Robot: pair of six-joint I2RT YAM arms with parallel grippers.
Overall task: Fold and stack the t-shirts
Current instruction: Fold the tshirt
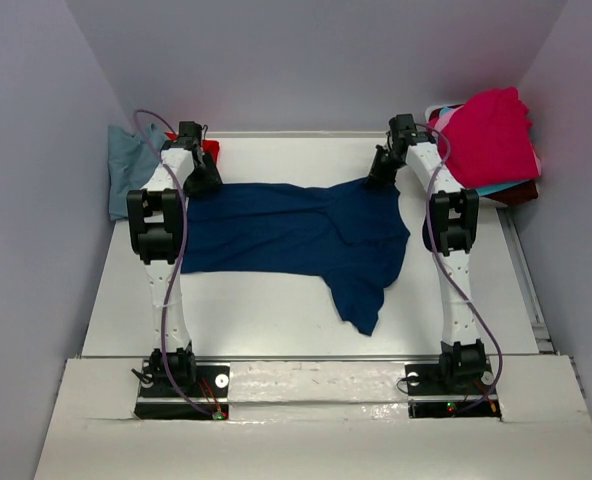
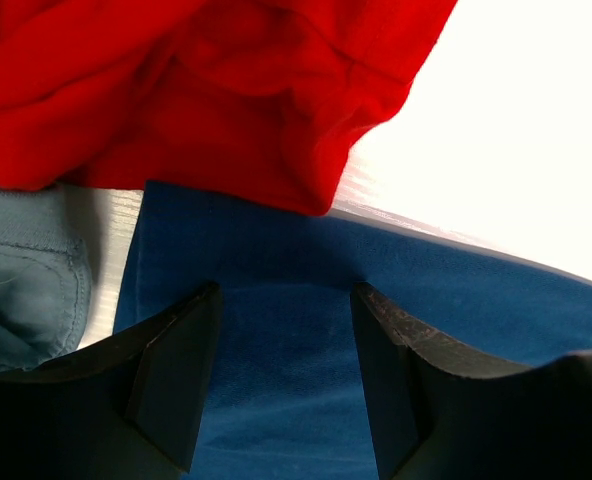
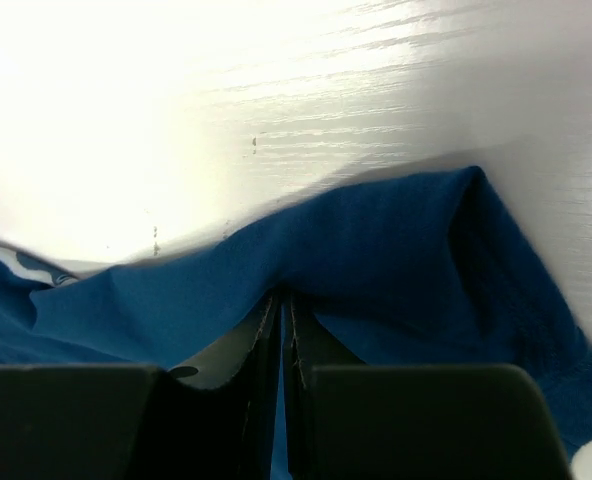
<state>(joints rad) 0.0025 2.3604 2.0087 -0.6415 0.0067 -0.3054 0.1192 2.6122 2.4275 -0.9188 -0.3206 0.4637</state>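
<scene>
navy t-shirt (image 1: 296,235) spread centrally | right gripper (image 3: 283,305) pinched shut on its far-right edge | left gripper (image 2: 286,300) jaws parted over far-left edge, just beside red t-shirt (image 2: 196,90) | bare table (image 1: 266,315) nearward

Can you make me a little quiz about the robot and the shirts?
1. True or false: the right claw is shut on the navy tee.
2. Which tee lies just past the open left claw? A red, B yellow, C green.
3. Fill in: the top tee of the pile at far right is ____.
Key: 1 true; 2 A, the red tee; 3 magenta.
</scene>
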